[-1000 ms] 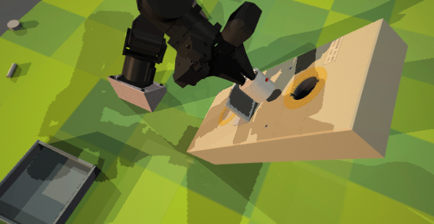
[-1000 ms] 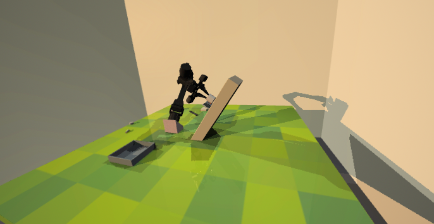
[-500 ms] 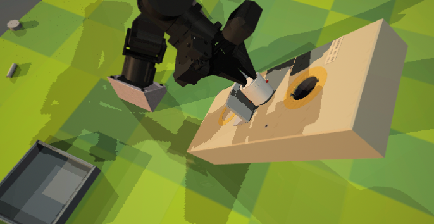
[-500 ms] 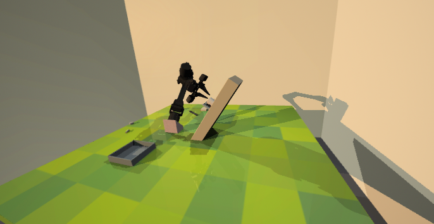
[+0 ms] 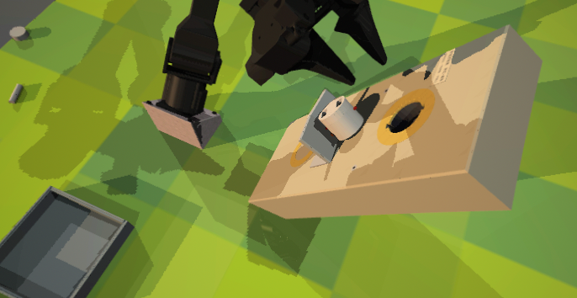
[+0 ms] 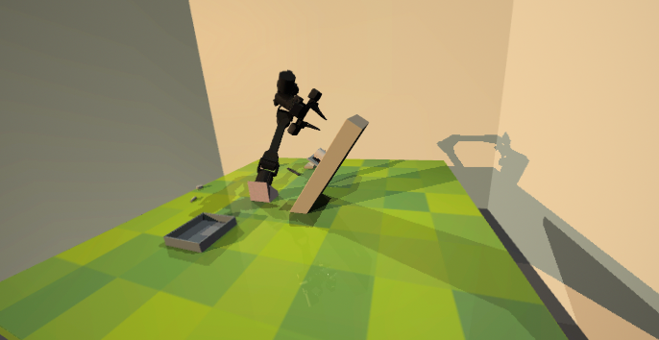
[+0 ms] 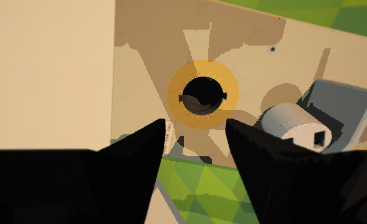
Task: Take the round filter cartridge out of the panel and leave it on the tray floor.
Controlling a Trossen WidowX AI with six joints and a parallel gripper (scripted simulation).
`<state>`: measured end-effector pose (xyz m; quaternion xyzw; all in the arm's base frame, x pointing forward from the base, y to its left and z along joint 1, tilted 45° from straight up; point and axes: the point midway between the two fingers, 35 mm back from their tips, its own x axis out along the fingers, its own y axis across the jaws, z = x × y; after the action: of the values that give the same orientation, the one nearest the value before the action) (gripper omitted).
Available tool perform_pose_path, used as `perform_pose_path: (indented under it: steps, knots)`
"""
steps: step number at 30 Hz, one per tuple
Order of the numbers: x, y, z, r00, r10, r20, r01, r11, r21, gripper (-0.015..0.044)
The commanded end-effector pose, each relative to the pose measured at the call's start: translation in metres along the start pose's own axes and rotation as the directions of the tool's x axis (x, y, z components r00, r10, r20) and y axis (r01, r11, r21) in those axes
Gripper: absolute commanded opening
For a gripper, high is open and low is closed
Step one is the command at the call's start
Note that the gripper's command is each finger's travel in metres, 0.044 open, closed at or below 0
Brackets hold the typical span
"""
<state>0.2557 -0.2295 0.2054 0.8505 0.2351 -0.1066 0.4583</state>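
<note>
The white round filter cartridge [image 5: 341, 118] [image 7: 294, 125] [image 6: 317, 157] is out of its socket. It rests tilted against a grey plate [image 5: 315, 137] [image 7: 344, 105] on the face of the tan service panel [image 5: 420, 175] [image 6: 331, 166] [image 7: 149, 55]. Its slotted face shows in the wrist view. The empty socket is a dark hole inside an orange ring [image 5: 387, 135] [image 7: 174, 95]. My gripper [image 5: 367, 71] [image 7: 195, 125] [image 6: 322, 123] is open and empty. It hangs clear above the panel, up and right of the cartridge, touching nothing. The grey tray [image 5: 92, 205] [image 6: 192, 245] lies on the floor, far at the lower left.
A second orange ring [image 5: 294, 158] shows on the panel beside the grey plate. The panel leans steeply on the green checkered floor. The arm's base block [image 5: 185, 125] stands between panel and tray. Two small grey pieces [image 5: 18, 33] [image 5: 16, 93] lie at the far left.
</note>
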Motion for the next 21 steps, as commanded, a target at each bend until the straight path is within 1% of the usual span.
perform_pose_path:
  steps: [1, 5, 7, 9, 11, 13, 16, 19, 21]
  knots:
    - [-0.021, 0.025, 0.007, 1.0, 0.008, 0.004, -0.008, 1.0, -0.009, 0.0306]
    - [-0.034, 0.038, 0.009, 1.0, 0.01, 0.005, -0.01, 1.0, -0.014, 0.0411]
    - [-0.031, 0.034, 0.008, 1.0, -0.005, 0.004, 0.005, 0.998, -0.063, 0.0359]
    - [-0.025, 0.022, 0.006, 0.999, -0.048, 0.0, 0.047, 0.978, -0.202, 0.0306]
    - [-0.019, 0.009, 0.003, 0.995, -0.097, -0.006, 0.088, 0.932, -0.353, 0.0305]
    - [-0.013, -0.004, -0.001, 0.989, -0.146, -0.015, 0.12, 0.86, -0.496, 0.0305]
    - [-0.006, -0.024, -0.007, 0.975, -0.222, -0.032, 0.139, 0.711, -0.689, 0.0305]
    - [0.0, -0.044, -0.014, 0.953, -0.297, -0.053, 0.116, 0.524, -0.844, 0.0305]
    - [0.003, -0.057, -0.02, 0.935, -0.347, -0.07, 0.075, 0.385, -0.92, 0.0305]
